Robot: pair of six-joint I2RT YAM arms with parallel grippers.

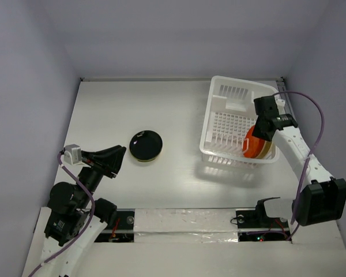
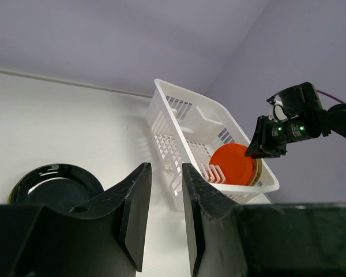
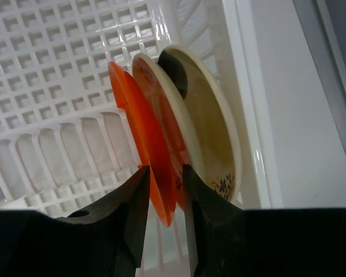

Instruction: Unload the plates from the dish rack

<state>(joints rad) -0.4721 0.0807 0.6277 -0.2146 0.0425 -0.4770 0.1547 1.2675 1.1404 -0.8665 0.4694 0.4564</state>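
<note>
Right tool [image 3: 164,168] straddles the orange plate [image 3: 132,109], upright in the dish rack [image 1: 209,115] beside two cream plates [image 3: 214,133]; whether it pinches I cannot tell. Left tool [image 2: 166,168], slightly parted, holds nothing

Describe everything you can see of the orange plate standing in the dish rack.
The orange plate is round, thin and glossy, and looks like plastic. It is plain orange-red with no visible pattern. It stands on edge, slightly tilted, at the near right end of the white dish rack, first in a row with two paler plates close behind it. Whether it touches them cannot be told. The right gripper straddles its rim with one finger on each side, but a firm clamp cannot be confirmed.
</note>
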